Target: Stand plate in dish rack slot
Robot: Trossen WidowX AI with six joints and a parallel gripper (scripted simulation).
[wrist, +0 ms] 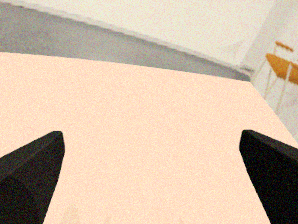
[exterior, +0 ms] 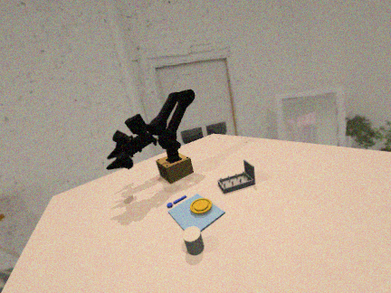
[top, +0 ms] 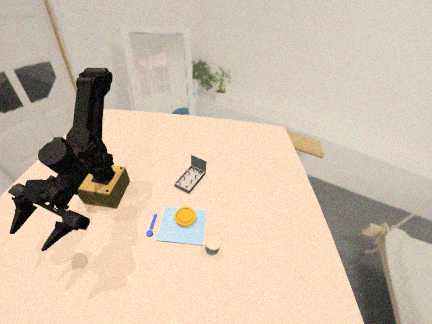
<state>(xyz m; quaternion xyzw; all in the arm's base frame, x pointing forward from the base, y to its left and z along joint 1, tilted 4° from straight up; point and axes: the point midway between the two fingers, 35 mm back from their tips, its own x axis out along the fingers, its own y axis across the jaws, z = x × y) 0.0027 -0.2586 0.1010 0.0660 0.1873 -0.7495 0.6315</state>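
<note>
Hand: spread wide and empty; the hand (top: 42,222) is held above the bench (top: 260,280), well apart from the task's things, so no grasp has begun.
Top view, plate: the yellow plate (top: 185,216) is laid flat on a blue mat (top: 172,234), which leaves only its rim to be taken hold of.
Top view, rack: the dish rack (top: 190,180) is set just beyond the mat, near the plate, so a short carry is judged likely.
Top view, clutter: a blue spoon (top: 151,225) lies beside the mat and a cup (top: 212,245) stands at its near corner; both would have to be avoided.
Exterior view: the arm is seen folded over its wooden base (exterior: 175,168), the hand (exterior: 119,158) pointed away from the plate (exterior: 201,205) and rack (exterior: 236,182).
Wrist view: only bare bench (wrist: 147,163) is seen between the two dark fingers; neither plate nor rack is framed.
</note>
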